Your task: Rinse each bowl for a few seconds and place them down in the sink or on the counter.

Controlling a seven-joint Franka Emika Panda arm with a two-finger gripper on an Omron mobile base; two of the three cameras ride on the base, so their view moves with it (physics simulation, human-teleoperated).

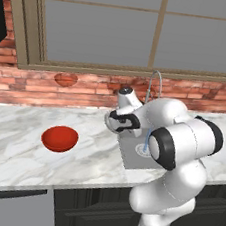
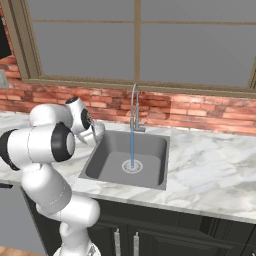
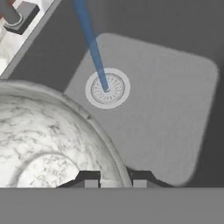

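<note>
In the hand view my gripper (image 3: 114,180) is shut on the rim of the white speckled bowl (image 3: 48,131), which I hold above the left part of the sink (image 3: 166,109). A blue water stream (image 3: 89,39) falls onto the round drain (image 3: 107,89), just beside the bowl's rim and not into it. The red bowl (image 1: 59,138) sits upright on the counter (image 1: 14,152), well left of the sink (image 1: 129,155). From the right base view, my hand hangs over the far-left corner of the sink (image 2: 150,145).
The tall curved faucet (image 2: 134,107) stands at the back of the basin with water (image 2: 132,145) running. A brick wall and a window lie behind. Marble counter (image 2: 210,170) stretches to the right of the sink. My own arm blocks much of the basin in the left base view.
</note>
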